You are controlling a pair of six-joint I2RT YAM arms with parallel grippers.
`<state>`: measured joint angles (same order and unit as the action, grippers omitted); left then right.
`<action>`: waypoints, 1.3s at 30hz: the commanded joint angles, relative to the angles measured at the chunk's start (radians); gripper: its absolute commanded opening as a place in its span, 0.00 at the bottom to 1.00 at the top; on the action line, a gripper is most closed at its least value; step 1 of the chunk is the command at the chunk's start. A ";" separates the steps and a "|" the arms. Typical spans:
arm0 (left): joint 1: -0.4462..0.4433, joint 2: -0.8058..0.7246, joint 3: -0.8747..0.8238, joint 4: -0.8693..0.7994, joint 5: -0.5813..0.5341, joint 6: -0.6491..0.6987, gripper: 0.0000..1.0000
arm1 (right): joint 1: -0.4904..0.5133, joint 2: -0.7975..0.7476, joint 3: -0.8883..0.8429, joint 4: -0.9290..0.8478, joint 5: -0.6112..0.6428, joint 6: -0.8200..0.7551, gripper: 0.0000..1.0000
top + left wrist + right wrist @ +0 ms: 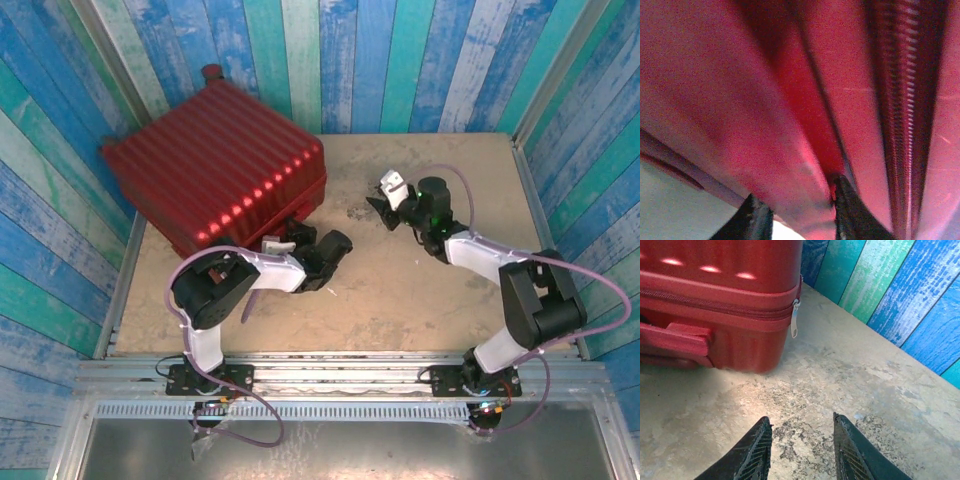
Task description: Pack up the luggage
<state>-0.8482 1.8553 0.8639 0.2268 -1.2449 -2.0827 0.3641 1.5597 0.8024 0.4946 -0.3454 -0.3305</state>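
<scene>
The left gripper point(298, 238) is pressed right up against the luggage point(215, 170). Its two black fingers point(852, 215) are close together, and the red carry handle sits pinched between them. The red shell fills the space in front of this hand.

The right gripper point(802, 450) is partly open, with nothing between its fingers. It hangs well above the sandy table point(855, 385). The luggage is ahead of this hand and to its left, not touching it. The case is zipped shut. A silver zip pull point(795, 320) hangs at the corner nearest this hand, and a red handle point(675, 340) sits further left.
</scene>
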 commanded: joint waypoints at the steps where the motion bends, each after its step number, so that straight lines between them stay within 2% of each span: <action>1: 0.055 -0.070 -0.103 -0.179 -0.157 -0.546 0.00 | -0.005 -0.040 -0.022 -0.004 0.038 -0.007 0.36; 3: 0.055 -0.125 -0.239 0.071 -0.091 -0.333 0.00 | -0.005 -0.049 -0.034 -0.009 0.060 -0.007 0.36; 4: 0.056 -0.159 -0.317 0.244 -0.043 -0.162 0.00 | -0.005 -0.053 -0.039 -0.013 0.073 -0.005 0.35; 5: 0.058 -0.193 -0.388 0.352 0.021 -0.025 0.00 | -0.005 -0.057 -0.042 -0.022 0.087 -0.003 0.34; 6: 0.058 -0.226 -0.428 0.375 0.085 0.046 0.00 | -0.005 -0.062 -0.043 -0.033 0.096 0.000 0.34; 9: 0.060 -0.352 -0.541 0.331 0.343 0.192 0.00 | -0.004 -0.083 -0.052 -0.072 0.126 0.024 0.32; 13: 0.065 -0.515 -0.632 0.196 0.739 0.389 0.00 | 0.001 -0.141 -0.075 -0.133 0.156 0.065 0.28; 16: 0.065 -0.623 -0.687 0.116 0.984 0.510 0.00 | 0.004 -0.201 -0.096 -0.189 0.231 0.102 0.25; 18: 0.066 -0.700 -0.722 0.114 1.097 0.627 0.00 | 0.003 -0.238 -0.111 -0.223 0.279 0.125 0.22; 22: 0.061 -0.791 -0.642 -0.155 1.277 0.958 0.00 | 0.003 -0.303 -0.140 -0.262 0.315 0.163 0.21; 27: 0.038 -0.789 -0.629 -0.214 1.468 1.233 0.00 | 0.003 -0.347 -0.170 -0.276 0.289 0.198 0.23; 31: -0.056 -0.671 -0.558 -0.267 1.503 1.414 0.00 | 0.003 -0.376 -0.195 -0.298 0.282 0.209 0.28; 34: -0.130 -0.559 -0.474 -0.293 1.439 1.440 0.00 | 0.003 -0.392 -0.201 -0.309 0.256 0.236 0.42; 35: -0.137 -0.550 -0.452 -0.300 1.372 1.402 0.00 | 0.003 -0.390 -0.195 -0.316 0.246 0.254 0.47; 38: -0.212 -0.676 -0.448 -0.256 1.018 1.122 0.01 | 0.001 -0.361 -0.147 -0.363 0.188 0.357 0.57; 39: -0.254 -0.750 -0.472 -0.206 0.898 1.078 0.08 | -0.001 -0.348 -0.135 -0.366 0.129 0.412 0.59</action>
<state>-1.0389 1.2346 0.4038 -0.0113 -0.0364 -0.8597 0.3649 1.1954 0.6254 0.1707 -0.1173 -0.0448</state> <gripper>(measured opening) 0.072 0.579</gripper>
